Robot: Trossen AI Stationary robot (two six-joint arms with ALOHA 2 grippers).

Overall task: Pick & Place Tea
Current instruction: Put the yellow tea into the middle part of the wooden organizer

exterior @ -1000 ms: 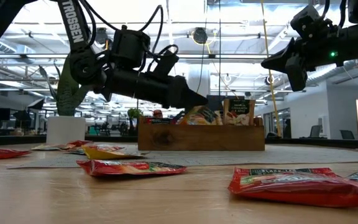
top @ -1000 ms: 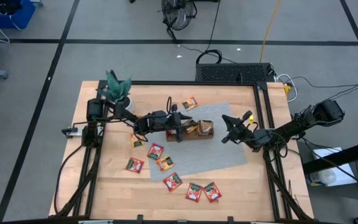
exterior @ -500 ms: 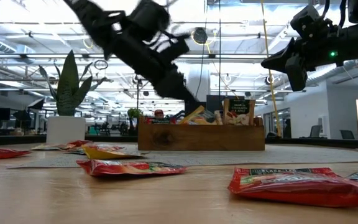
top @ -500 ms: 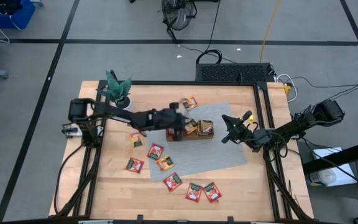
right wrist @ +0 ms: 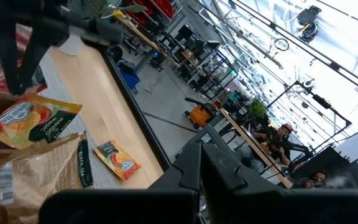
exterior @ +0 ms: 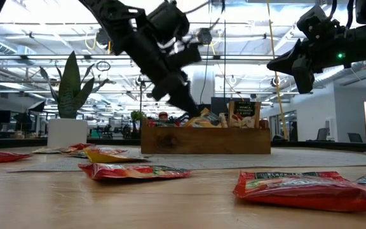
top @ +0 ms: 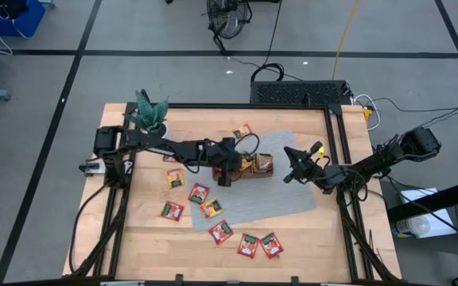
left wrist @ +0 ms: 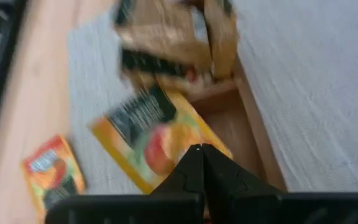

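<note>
Grey tiled floor surrounds the wooden table (top: 133,230), where a grey mat (top: 289,199) holds a wooden tray (top: 249,172). Left gripper (top: 227,176), fingers together, dips at the tray's left end above an orange sachet (left wrist: 160,140); a second ago it hung level. Right gripper (top: 290,171), also closed, hovers right of the tray, unmoved. Red sachets (top: 221,231) lie scattered on the wood.

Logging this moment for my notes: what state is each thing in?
left gripper: shut, empty, over the tray's end
right gripper: shut, empty, raised beside the mat
wooden tray: upright, sachets inside
orange sachet: leaning into tray
loose sachets: flat on table
</note>
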